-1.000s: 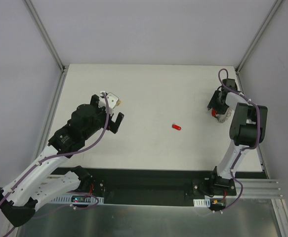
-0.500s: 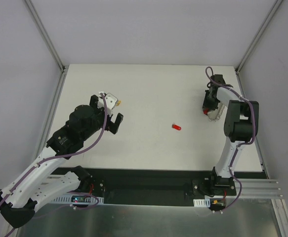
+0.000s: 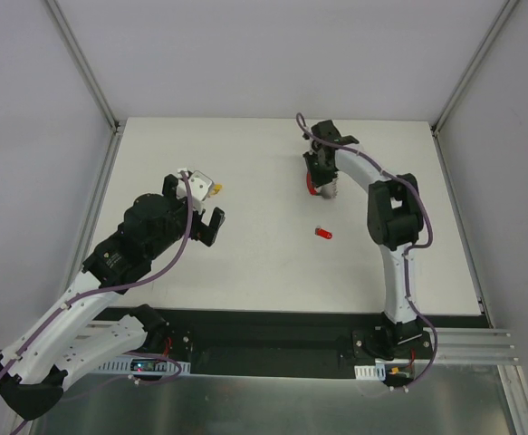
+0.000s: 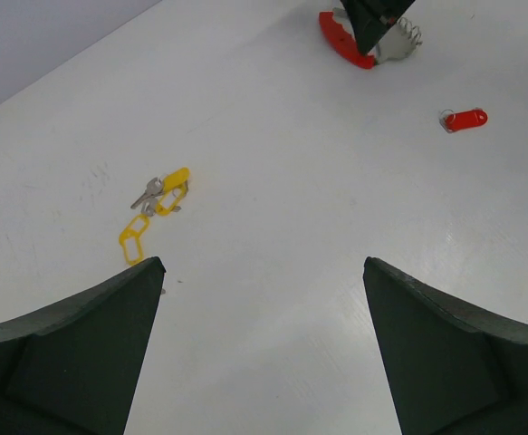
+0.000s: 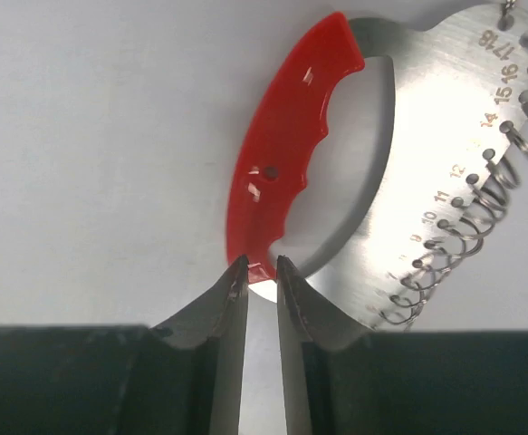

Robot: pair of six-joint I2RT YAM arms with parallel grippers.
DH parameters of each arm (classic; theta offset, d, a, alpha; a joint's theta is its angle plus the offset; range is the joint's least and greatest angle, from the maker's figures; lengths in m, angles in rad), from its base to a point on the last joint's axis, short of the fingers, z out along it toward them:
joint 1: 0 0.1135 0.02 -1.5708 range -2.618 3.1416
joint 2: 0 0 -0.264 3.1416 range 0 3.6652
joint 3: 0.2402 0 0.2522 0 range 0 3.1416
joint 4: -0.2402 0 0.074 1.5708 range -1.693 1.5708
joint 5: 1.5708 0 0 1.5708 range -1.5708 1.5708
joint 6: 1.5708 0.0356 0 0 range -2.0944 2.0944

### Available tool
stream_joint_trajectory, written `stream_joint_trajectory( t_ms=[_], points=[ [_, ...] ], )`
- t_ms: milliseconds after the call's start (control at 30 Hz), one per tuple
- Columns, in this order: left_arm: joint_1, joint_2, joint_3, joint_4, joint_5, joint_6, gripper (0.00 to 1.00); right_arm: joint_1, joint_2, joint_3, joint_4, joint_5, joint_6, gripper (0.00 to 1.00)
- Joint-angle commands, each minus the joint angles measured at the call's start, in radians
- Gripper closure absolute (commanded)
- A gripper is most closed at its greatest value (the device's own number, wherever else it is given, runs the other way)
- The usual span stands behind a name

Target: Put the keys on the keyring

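The keyring [image 5: 286, 154] is a red plastic crescent joined to a silvery numbered plate with a wire coil. My right gripper [image 5: 262, 267] is shut on the crescent's lower tip. In the top view the right gripper [image 3: 322, 172] holds the keyring [image 3: 314, 188] at the table's centre back. A red-tagged key [image 3: 323, 234] lies just in front of it and also shows in the left wrist view [image 4: 465, 119]. Yellow-tagged keys [image 4: 159, 195] lie ahead of my open, empty left gripper [image 4: 264, 263], which hovers left of centre [image 3: 198, 201].
A second yellow tag lies with the yellow keys. The white table [image 3: 264, 281] is bounded by grey walls and metal frame posts [image 3: 82, 63]. The right arm stretches across the right half of the table.
My right arm has swung left across the table, carrying the keyring from the far right to the centre back. The left arm has hardly moved.
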Motion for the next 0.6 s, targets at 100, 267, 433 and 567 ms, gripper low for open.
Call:
stream_joint_trajectory(
  t_ms=[100,267,433,567],
  points=[
    [0.002,-0.009,-0.007,0.028,0.017,-0.014,0.07,0.176,0.036,0.039,-0.04,-0.15,-0.036,0.76],
    [0.002,-0.008,-0.01,0.028,0.019,-0.016,0.08,0.305,0.007,-0.063,0.006,-0.176,-0.037,0.72],
    [0.004,-0.011,-0.008,0.028,0.017,-0.022,0.08,0.378,-0.065,-0.198,0.059,-0.153,0.021,0.66],
    [0.004,-0.017,-0.01,0.028,0.017,-0.027,0.08,0.466,-0.149,-0.353,0.13,-0.148,0.078,0.63]
  ],
)
